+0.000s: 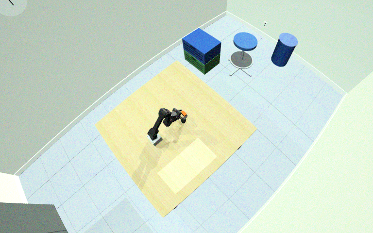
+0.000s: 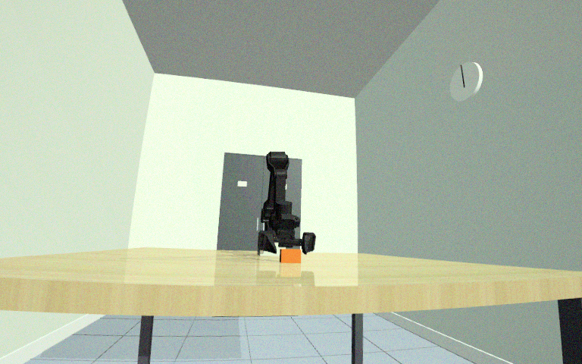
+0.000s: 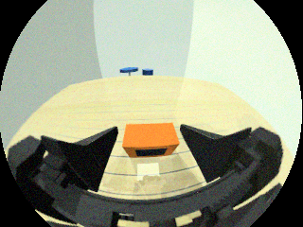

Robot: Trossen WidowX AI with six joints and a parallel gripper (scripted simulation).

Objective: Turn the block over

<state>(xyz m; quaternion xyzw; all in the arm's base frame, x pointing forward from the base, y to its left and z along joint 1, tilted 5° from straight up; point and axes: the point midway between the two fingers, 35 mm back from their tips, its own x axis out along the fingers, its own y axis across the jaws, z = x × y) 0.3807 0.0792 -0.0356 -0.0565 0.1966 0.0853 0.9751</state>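
A big blue box [image 1: 201, 42] sits on top of a green box [image 1: 197, 62] on the floor, near one corner of the wooden table. Next to them stands a little round blue table [image 1: 245, 41] on a thin pole. A dark blue barrel [image 1: 283, 49] stands by the wall. A gray door [image 2: 240, 202] is far back. A round clock [image 2: 465, 80] hangs on the gray wall.

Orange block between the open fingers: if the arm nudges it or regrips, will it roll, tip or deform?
The orange block has flat faces and straight edges, so it probably slides rather than rolls. It sits low and flat on the table, so tipping seems unlikely. It looks rigid. The glossy tabletop may let it skate; the gripper is open.
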